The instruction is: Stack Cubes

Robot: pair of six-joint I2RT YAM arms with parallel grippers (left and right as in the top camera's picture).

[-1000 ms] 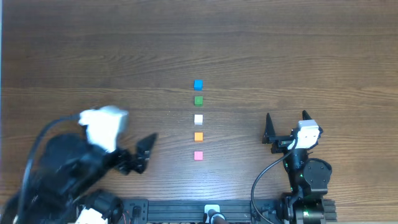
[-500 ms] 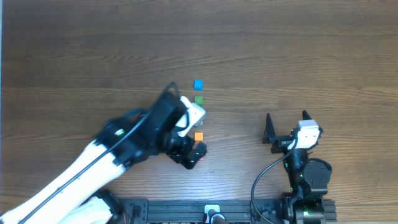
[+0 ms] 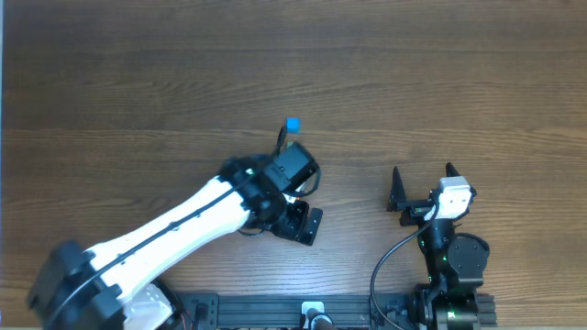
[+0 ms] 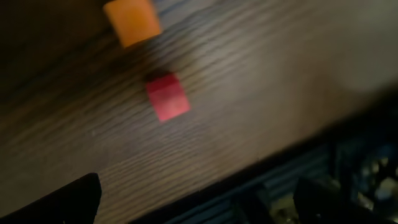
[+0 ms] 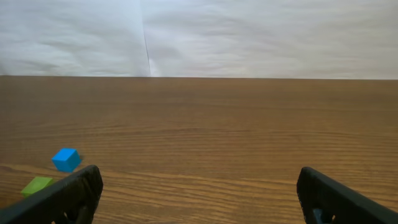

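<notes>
Presently, both arms' jaws are standing open; the pink cube (image 4: 166, 96) is likely handling light and rigid, favouring opposite flat faces.

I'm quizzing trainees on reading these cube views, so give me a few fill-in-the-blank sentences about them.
Left wrist view: beside the pink cube lies a cube coloured ____.
Right wrist view: next to the blue cube lies a cube coloured ____.
Top view: the right gripper sits apart from the cubes; the ____ arm lies across their row.
Missing: orange, green, left.
</notes>
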